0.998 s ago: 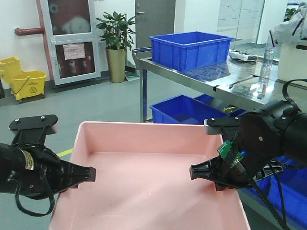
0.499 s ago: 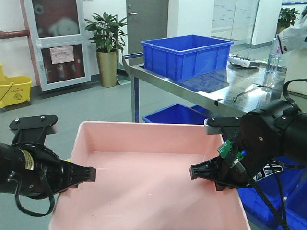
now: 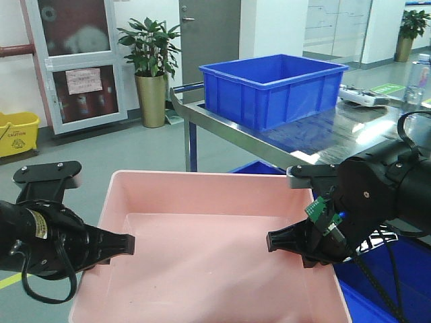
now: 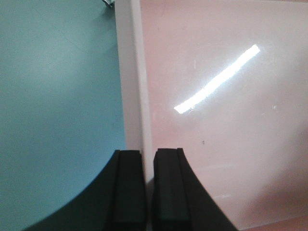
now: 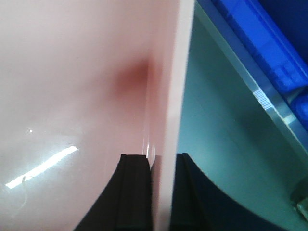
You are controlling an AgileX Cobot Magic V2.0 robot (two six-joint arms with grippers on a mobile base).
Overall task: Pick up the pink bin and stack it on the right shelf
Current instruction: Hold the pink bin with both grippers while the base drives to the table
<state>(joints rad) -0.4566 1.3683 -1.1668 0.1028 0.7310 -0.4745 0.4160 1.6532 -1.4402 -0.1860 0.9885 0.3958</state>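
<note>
The pink bin (image 3: 209, 249) is held up in front of me, a wide shallow tub with nothing inside. My left gripper (image 3: 124, 246) is shut on its left wall; the left wrist view shows the rim (image 4: 132, 86) pinched between the two black fingers (image 4: 129, 192). My right gripper (image 3: 277, 241) is shut on the right wall, and the right wrist view shows the pink rim (image 5: 173, 96) between its fingers (image 5: 135, 192). The right shelf (image 3: 323, 138), a shiny steel rack, stands ahead and to the right of the bin.
A blue crate (image 3: 273, 87) sits on the rack's top tier, with another blue crate (image 3: 259, 167) on a lower tier behind the bin. A potted plant (image 3: 151, 70), a yellow mop bucket (image 3: 17, 133) and a door (image 3: 209, 33) stand along the far wall.
The whole view has swung left to right: the rack and blue crate now sit nearer, the mop bucket has slid off left. Both grippers keep the same hold on the bin.
</note>
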